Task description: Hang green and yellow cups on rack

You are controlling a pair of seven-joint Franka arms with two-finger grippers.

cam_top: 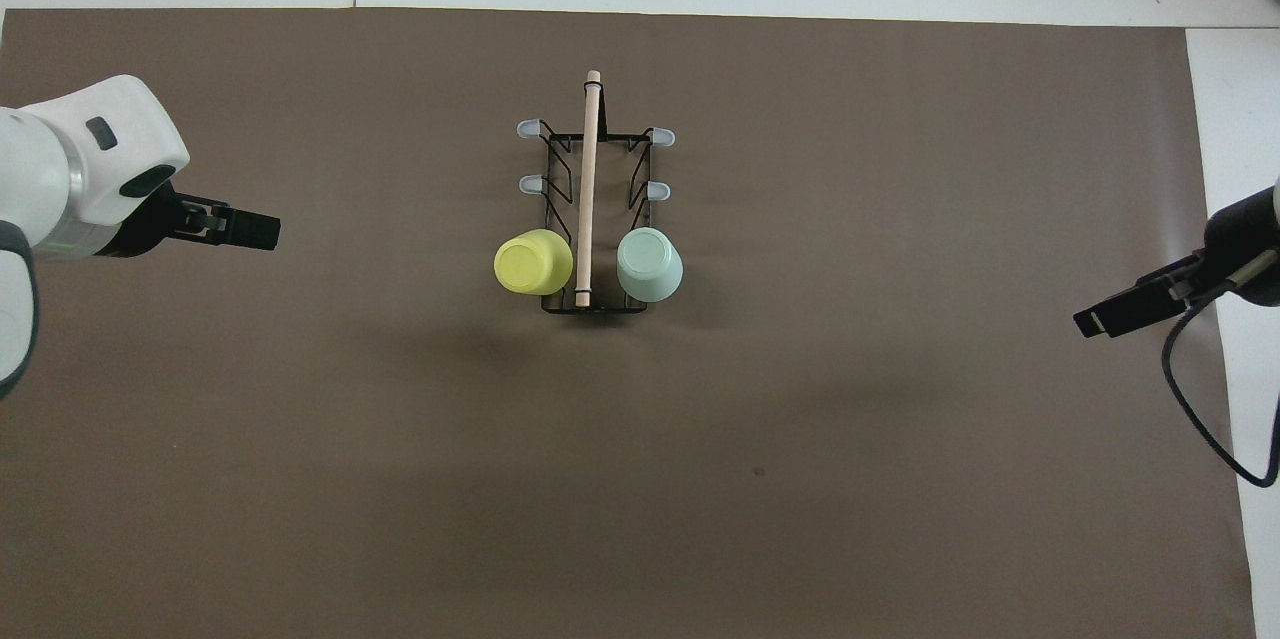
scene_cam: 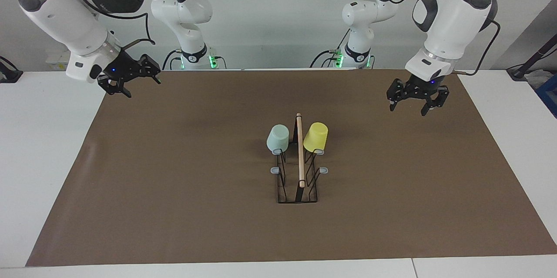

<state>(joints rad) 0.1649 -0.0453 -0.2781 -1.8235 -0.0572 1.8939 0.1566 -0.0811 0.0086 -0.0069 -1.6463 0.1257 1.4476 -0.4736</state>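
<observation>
Both pincers wide of rack [scene_cam: 298, 169].
</observation>
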